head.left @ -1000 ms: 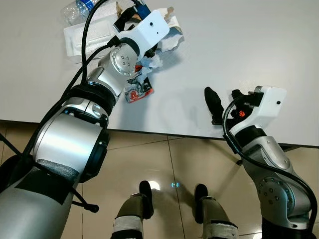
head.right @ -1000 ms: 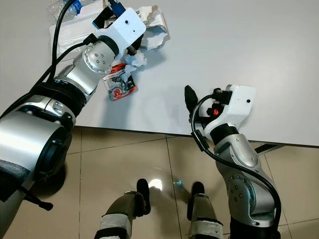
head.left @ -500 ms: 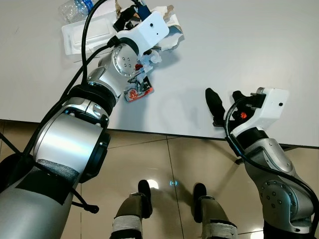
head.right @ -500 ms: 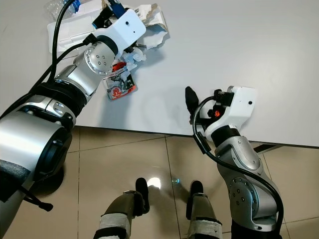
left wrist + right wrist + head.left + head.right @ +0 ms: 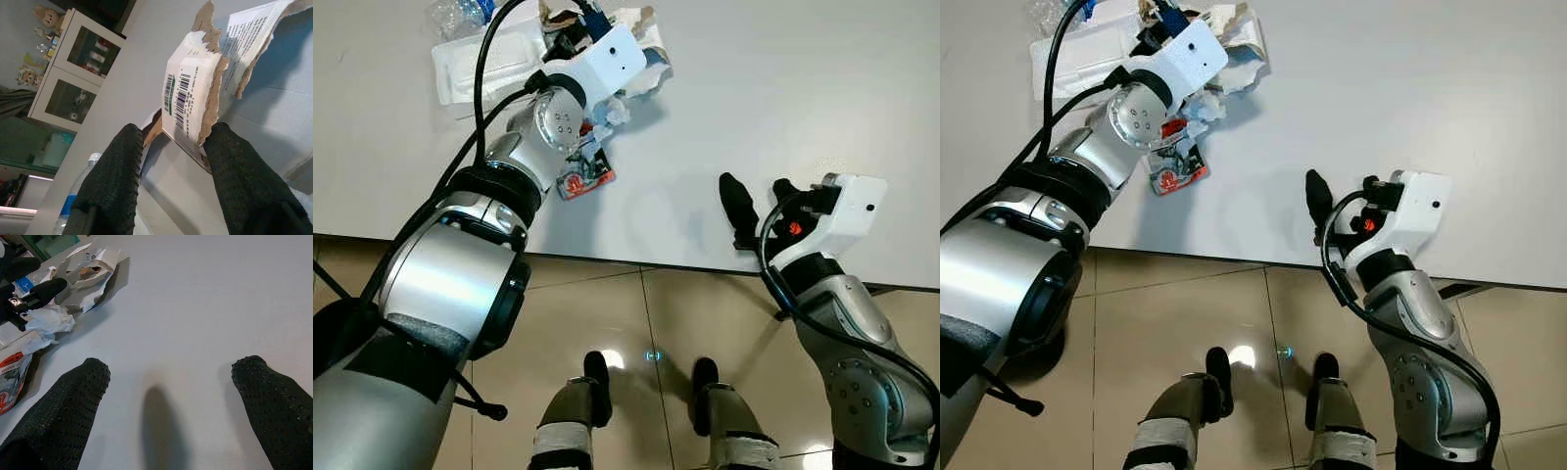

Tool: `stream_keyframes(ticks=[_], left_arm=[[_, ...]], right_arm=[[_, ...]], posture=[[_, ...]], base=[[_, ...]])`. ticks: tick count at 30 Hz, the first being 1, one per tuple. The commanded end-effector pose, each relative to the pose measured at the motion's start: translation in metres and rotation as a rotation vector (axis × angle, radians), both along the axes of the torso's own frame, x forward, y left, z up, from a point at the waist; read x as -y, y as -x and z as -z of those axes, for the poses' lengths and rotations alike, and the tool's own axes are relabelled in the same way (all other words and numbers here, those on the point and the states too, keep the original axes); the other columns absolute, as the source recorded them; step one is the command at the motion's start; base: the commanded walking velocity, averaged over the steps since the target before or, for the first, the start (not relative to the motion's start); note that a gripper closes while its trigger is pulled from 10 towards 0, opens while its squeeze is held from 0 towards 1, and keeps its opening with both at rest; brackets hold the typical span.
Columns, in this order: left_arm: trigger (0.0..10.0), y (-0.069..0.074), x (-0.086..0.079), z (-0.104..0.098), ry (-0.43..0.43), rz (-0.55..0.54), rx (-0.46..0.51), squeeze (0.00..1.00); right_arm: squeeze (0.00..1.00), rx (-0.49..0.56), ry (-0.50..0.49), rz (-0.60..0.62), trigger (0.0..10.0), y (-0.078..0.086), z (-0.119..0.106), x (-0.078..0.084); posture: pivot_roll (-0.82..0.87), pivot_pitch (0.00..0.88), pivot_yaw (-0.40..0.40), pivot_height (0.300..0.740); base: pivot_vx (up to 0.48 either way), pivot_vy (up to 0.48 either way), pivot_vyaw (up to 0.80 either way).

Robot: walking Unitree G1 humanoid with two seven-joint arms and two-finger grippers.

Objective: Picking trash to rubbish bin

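At the far left of the white counter [image 5: 783, 88] a clear plastic bottle [image 5: 458, 17] lies beside a white foam tray [image 5: 494, 64]. The left tool [image 5: 171, 156] reaches over this heap, its two black fingers [image 5: 115, 181] spread a moderate way, with the torn cardboard box [image 5: 195, 93] standing between their tips; whether they press on it cannot be told. Crumpled white tissue [image 5: 607, 116] and a red printed wrapper [image 5: 584, 179] lie just beside the left wrist. Well apart to the right, near the counter's front edge, the right tool [image 5: 168, 401] rests with its fingers [image 5: 63, 406] spread wide over bare surface, holding nothing. Tiled floor [image 5: 636, 313] lies below.
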State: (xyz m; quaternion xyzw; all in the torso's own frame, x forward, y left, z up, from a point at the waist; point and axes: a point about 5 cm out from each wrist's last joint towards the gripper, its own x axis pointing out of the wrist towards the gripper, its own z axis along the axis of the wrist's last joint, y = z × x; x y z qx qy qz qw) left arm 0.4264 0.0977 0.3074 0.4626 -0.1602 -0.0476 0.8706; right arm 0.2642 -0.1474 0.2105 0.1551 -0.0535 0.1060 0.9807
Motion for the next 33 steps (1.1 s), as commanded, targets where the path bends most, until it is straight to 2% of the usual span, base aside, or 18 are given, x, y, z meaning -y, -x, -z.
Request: stream_keyframes(ticks=[1,33], left_arm=[[0.0,-0.0007,-0.0032,0.0082,-0.013,-0.015,-0.023,0.0],[0.0,-0.0003,0.0005,0.0073,-0.009,-0.001,-0.023,0.0]], right_arm=[[0.0,-0.167,-0.003,0.03,10.0,0.0017,0.0302,0.0049],[0.0,-0.176,-0.002,0.037,10.0,0.0024,0.0323,0.0066]], posture=[[-0.16,0.464,0.107,0.74],[-0.16,0.462,0.11,0.74]], base=[[0.0,0.0,0.0],[0.0,0.0,0.0]])
